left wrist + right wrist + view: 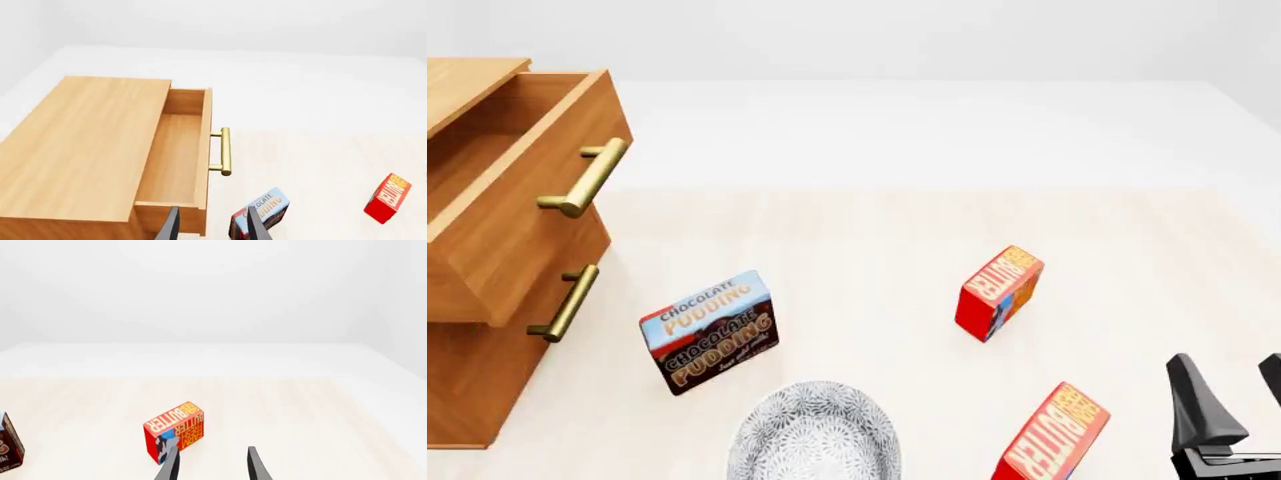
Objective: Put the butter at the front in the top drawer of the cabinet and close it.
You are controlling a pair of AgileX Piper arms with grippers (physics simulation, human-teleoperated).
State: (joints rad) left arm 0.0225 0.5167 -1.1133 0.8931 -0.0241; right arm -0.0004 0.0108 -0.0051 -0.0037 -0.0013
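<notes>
Two butter cartons lie on the table. The front butter [1050,436] is at the near edge, left of my right gripper [1232,388], which is open and empty. The other butter [1000,291] lies farther back; the right wrist view seems to show this one [173,436], ahead of the open gripper [212,467]. The cabinet [467,370] stands at the left with its top drawer [521,215] pulled out and empty inside [170,160]. My left gripper [212,230] is open and empty, above the drawer's near corner; it is out of the front view.
A CHOCOLATE PUDDING box [709,331] stands between the cabinet and the butters, and also shows in the left wrist view [261,212]. A white patterned bowl [814,435] sits at the near edge. The lower drawer's handle [565,303] is under the open drawer.
</notes>
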